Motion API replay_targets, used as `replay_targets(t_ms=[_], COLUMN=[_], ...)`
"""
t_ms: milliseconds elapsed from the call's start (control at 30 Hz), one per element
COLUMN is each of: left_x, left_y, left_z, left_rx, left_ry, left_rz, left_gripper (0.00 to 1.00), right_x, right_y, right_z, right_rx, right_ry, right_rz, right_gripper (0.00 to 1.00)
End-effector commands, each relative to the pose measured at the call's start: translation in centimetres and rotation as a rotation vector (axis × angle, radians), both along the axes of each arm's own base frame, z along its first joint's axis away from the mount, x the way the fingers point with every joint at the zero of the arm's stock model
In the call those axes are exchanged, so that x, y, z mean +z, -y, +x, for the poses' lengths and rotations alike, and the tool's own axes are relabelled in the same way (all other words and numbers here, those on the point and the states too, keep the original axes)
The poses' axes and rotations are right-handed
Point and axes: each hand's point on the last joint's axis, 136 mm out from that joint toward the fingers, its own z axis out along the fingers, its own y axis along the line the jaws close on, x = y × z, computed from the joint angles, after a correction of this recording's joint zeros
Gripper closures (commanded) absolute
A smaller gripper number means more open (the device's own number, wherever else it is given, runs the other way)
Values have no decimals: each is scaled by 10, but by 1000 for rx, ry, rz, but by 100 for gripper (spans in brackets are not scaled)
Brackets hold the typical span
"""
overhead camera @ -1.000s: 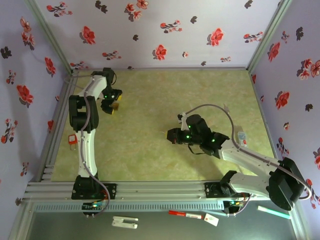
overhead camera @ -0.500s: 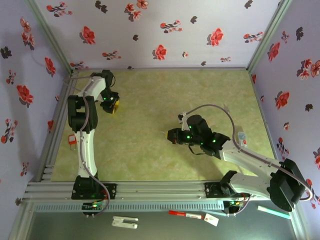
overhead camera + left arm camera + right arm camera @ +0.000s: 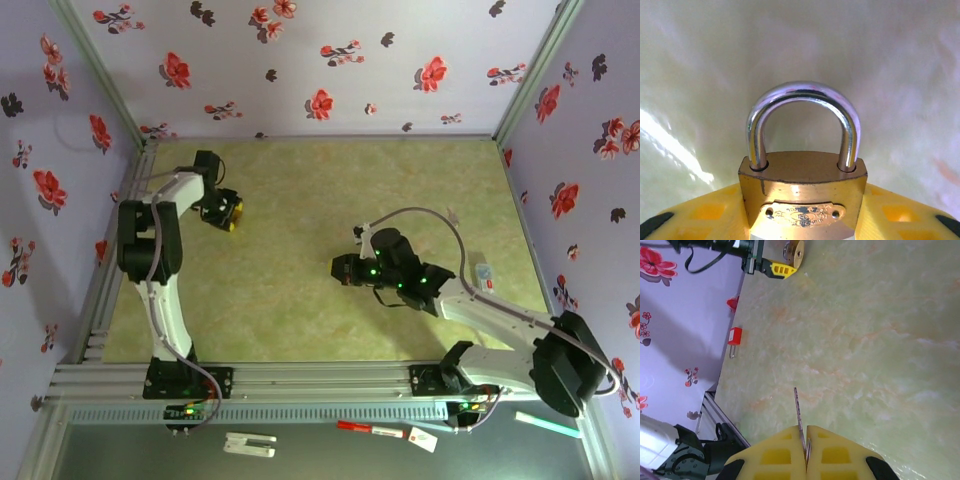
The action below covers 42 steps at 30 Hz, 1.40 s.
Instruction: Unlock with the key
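A brass padlock (image 3: pixel 802 195) with a steel shackle (image 3: pixel 802 97) stands upright between the yellow fingers (image 3: pixel 705 212) of my left gripper (image 3: pixel 802 217), which is shut on its body. In the top view that left gripper (image 3: pixel 228 212) is at the far left of the table. My right gripper (image 3: pixel 805 446) is shut on the thin key (image 3: pixel 798 410), whose blade sticks out forward past the pads. Over the table's middle, the right gripper (image 3: pixel 341 270) points left. From the right wrist view the padlock (image 3: pixel 798 252) lies far ahead, across open table.
A small red padlock (image 3: pixel 734 336) lies by the left wall. Flowered walls (image 3: pixel 300 60) enclose the table on three sides, and an aluminium rail (image 3: pixel 300 380) runs along the near edge. Pens and a white clip (image 3: pixel 249 444) lie in front of the rail.
My left gripper has closed on the brass padlock, and its arm has swung slightly left. The right gripper with the key has stayed in place.
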Motion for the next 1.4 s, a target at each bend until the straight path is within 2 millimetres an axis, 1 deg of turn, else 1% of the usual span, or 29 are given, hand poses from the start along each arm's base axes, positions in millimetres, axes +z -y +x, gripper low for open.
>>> replay_targets(t_ms=[0, 167, 233, 267, 333, 467, 600, 767, 933, 1033, 1133, 1367], left_x=[77, 135, 150, 158, 170, 185, 192, 200, 196, 190, 185, 184], left_y=[39, 63, 76, 80, 87, 102, 111, 124, 131, 132, 130, 129], left_z=[24, 5, -5, -10, -20, -41, -56, -72, -86, -93, -98, -105], left_rx=[-53, -75, -94, -97, -100, -108, -95, -108, -131, -139, -147, -174], left_ry=[310, 535, 584, 606, 640, 663, 659, 654, 637, 633, 623, 606], left_rz=[-202, -367, -435, -464, -494, -554, -610, -652, -656, -652, -634, -608], left_gripper=[66, 68, 69, 71, 72, 72, 73, 75, 76, 77, 79, 80], right_x=[31, 52, 60, 62, 65, 71, 71, 65, 65, 64, 64, 55], right_y=[-23, -39, -44, -48, -53, -62, -66, -70, -72, -72, -75, -76], right_z=[15, 33, 39, 42, 46, 51, 56, 62, 67, 73, 74, 73], right_rx=[7, -13, -12, -8, 3, 17, 12, 9, 4, -6, 3, 27], right_ry=[87, 167, 195, 206, 221, 246, 269, 275, 294, 298, 294, 278], right_rz=[78, 143, 160, 166, 169, 178, 166, 134, 112, 96, 92, 55], right_gripper=[100, 100, 100, 100, 100, 100, 100, 100, 100, 100, 100, 100])
